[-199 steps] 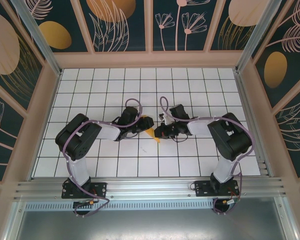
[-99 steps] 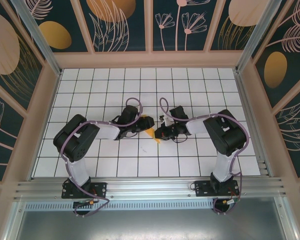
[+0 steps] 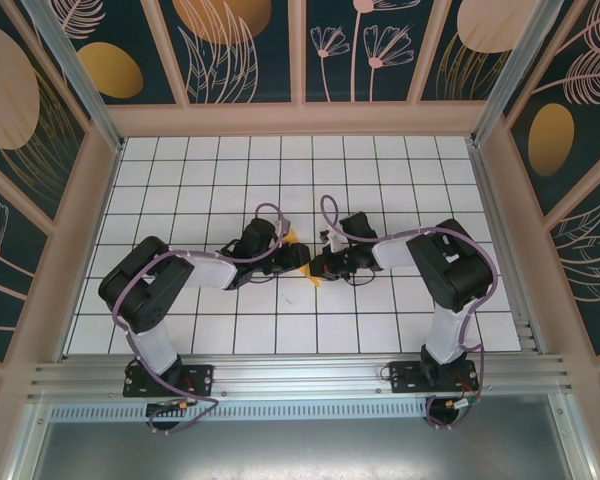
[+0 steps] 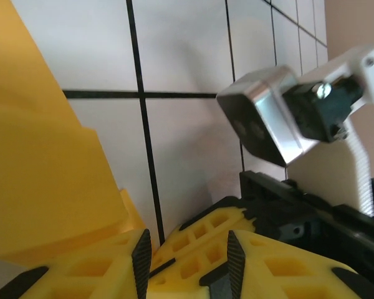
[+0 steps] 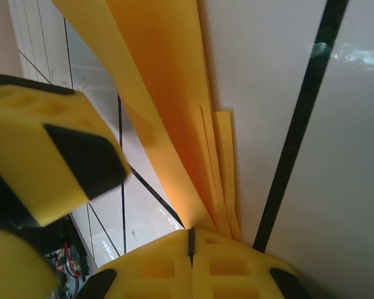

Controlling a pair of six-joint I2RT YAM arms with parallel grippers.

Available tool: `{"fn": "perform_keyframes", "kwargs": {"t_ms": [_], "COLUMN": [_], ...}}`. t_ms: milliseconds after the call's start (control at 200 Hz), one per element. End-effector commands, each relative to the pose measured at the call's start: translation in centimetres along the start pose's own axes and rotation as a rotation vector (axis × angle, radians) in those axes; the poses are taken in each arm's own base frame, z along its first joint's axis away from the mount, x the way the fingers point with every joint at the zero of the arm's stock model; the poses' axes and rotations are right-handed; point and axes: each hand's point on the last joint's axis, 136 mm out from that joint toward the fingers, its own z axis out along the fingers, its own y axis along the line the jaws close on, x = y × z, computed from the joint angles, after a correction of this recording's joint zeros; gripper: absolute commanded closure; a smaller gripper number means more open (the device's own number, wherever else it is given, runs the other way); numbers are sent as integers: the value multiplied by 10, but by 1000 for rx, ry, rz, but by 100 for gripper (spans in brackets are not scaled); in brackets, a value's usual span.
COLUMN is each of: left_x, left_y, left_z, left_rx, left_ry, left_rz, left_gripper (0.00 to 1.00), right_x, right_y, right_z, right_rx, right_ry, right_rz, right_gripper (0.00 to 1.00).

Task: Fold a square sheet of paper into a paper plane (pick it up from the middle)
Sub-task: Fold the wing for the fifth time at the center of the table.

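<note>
The sheet of paper (image 3: 295, 239) is orange-yellow and folded into several long layers, lying mid-table between the two grippers. My right gripper (image 3: 322, 266) is shut on it; in the right wrist view the layers of paper (image 5: 168, 93) run down into the closed seam of the right gripper (image 5: 190, 232). My left gripper (image 3: 300, 258) sits right against the right one. In the left wrist view the left gripper (image 4: 188, 237) has its jaws apart, with the paper (image 4: 37, 156) just left of them and the right gripper's yellow fingers (image 4: 199, 249) showing through the gap.
The white tiled floor (image 3: 200, 190) lies bare around the two arms. Low tan walls (image 3: 300, 120) ring it, and a metal rail (image 3: 300, 375) runs along the near edge. The right wrist's silver camera block (image 4: 268, 118) hangs close ahead of the left gripper.
My left gripper has moved along the paper toward the near edge until it sits against the right gripper, covering most of the orange. The right gripper has stayed put, still shut.
</note>
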Motion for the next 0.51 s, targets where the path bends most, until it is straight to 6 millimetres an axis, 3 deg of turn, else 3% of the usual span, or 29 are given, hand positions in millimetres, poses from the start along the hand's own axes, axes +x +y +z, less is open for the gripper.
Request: {"fn": "perform_keyframes", "kwargs": {"t_ms": [0, 335, 500], "left_x": [-5, -16, -21], "left_y": [11, 58, 67], "left_z": [7, 10, 4], "left_rx": [-19, -195, -247], "left_ry": [-42, -152, -168], "left_rz": [21, 22, 28], "left_gripper": [60, 65, 65], "right_x": [14, 21, 26], "right_y": [-43, -51, -58], "right_z": [3, 1, 0], "right_rx": [127, 159, 191], "right_ry": [11, 21, 31], "right_rz": [99, 108, 113], "right_gripper": [100, 100, 100]}}
